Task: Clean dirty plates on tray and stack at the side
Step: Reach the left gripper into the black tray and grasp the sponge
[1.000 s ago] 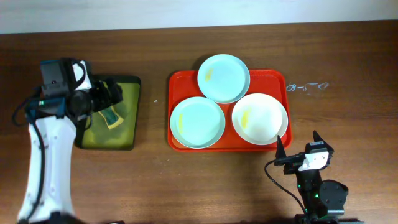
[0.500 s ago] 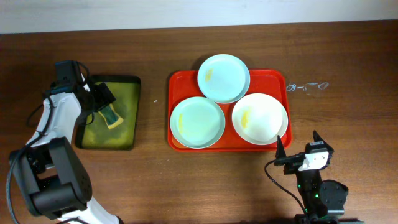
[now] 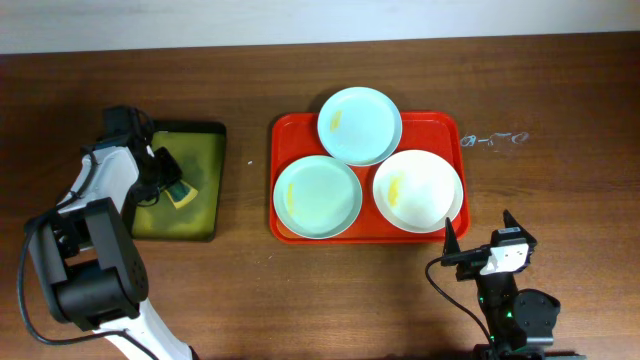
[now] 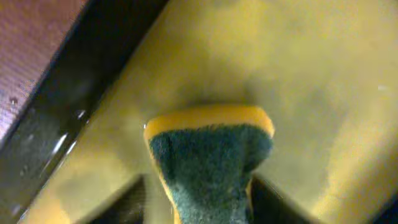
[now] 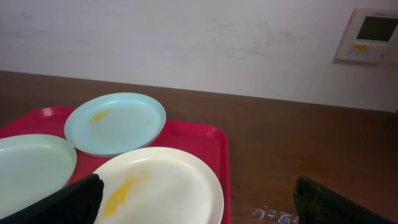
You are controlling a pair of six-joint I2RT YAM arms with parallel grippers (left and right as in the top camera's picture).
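Three plates lie on the red tray. A mint plate is at the back, a mint plate at front left and a creamy white plate at front right. Each has a yellow smear. My left gripper is low in the black tray, its fingers closed on the yellow-green sponge. My right gripper is open and empty, in front of the red tray's right corner. In the right wrist view its fingers frame the white plate.
The black tray holds yellow-green liquid and stands left of the red tray. White scribbles mark the table to the right of the red tray. A wall runs along the far table edge.
My left arm has come down from high above the table's left side into the black tray, onto the sponge. The right arm and the plates have not moved.
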